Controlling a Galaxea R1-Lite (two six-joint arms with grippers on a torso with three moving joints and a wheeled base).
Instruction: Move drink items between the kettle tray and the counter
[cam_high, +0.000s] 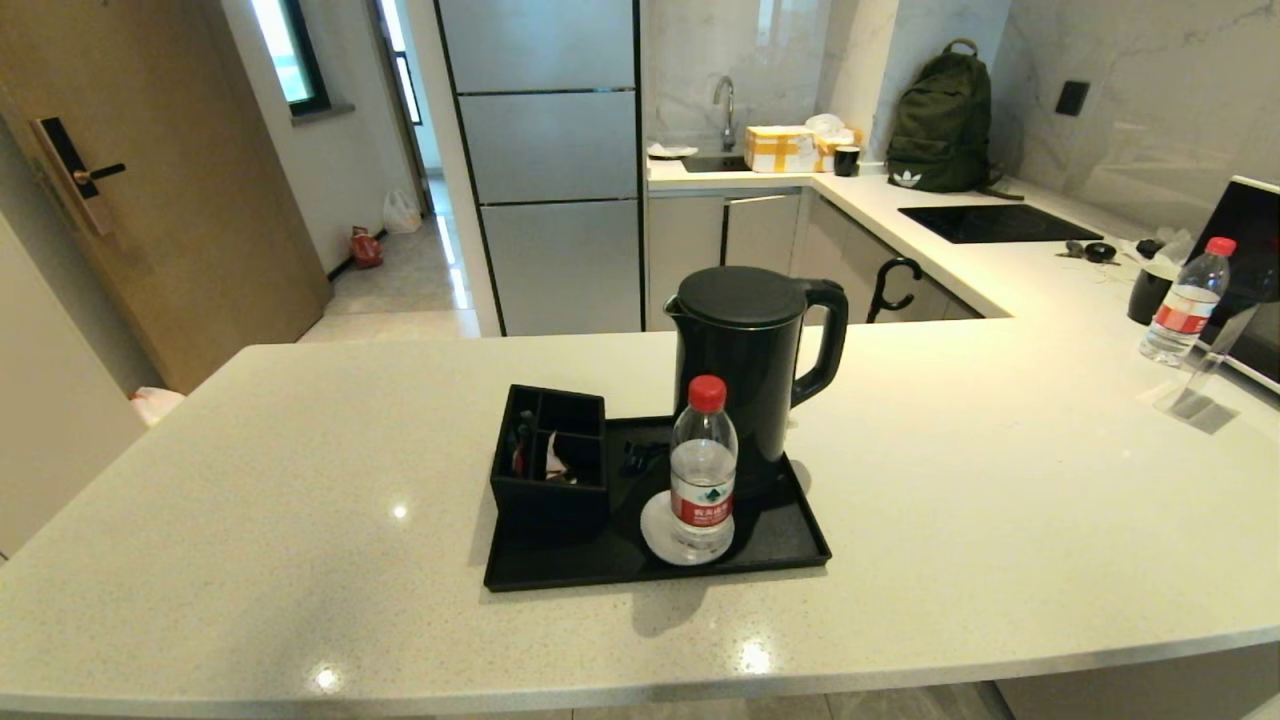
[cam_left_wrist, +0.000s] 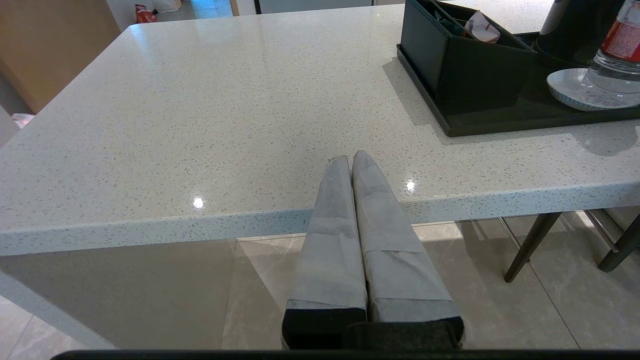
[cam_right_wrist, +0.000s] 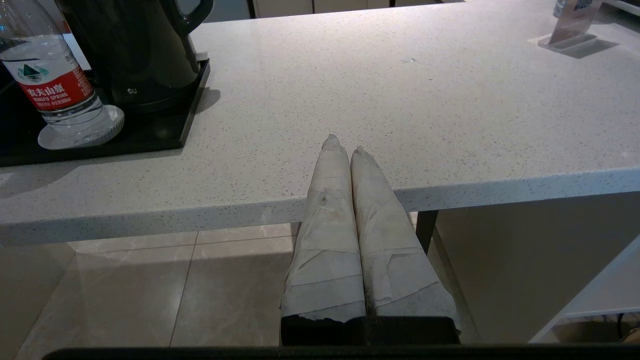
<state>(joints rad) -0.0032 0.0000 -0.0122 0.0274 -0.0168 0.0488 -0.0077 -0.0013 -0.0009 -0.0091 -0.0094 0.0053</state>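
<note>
We see the water bottle (cam_high: 703, 470) standing upright on a white coaster (cam_high: 662, 530) at the front of the kettle tray (cam_high: 790, 545), just before the kettle (cam_high: 752, 350) and beside the compartmented box (cam_high: 548, 455); a pale sachet (cam_left_wrist: 481, 27) pokes from that box. Our left gripper (cam_left_wrist: 351, 159) and right gripper (cam_right_wrist: 344, 145) both hang off the counter (cam_high: 300, 480) edge, fingers pressed together, holding nothing

grey-taped pincer fingers (cam_left_wrist: 372, 200), black bases
</note>
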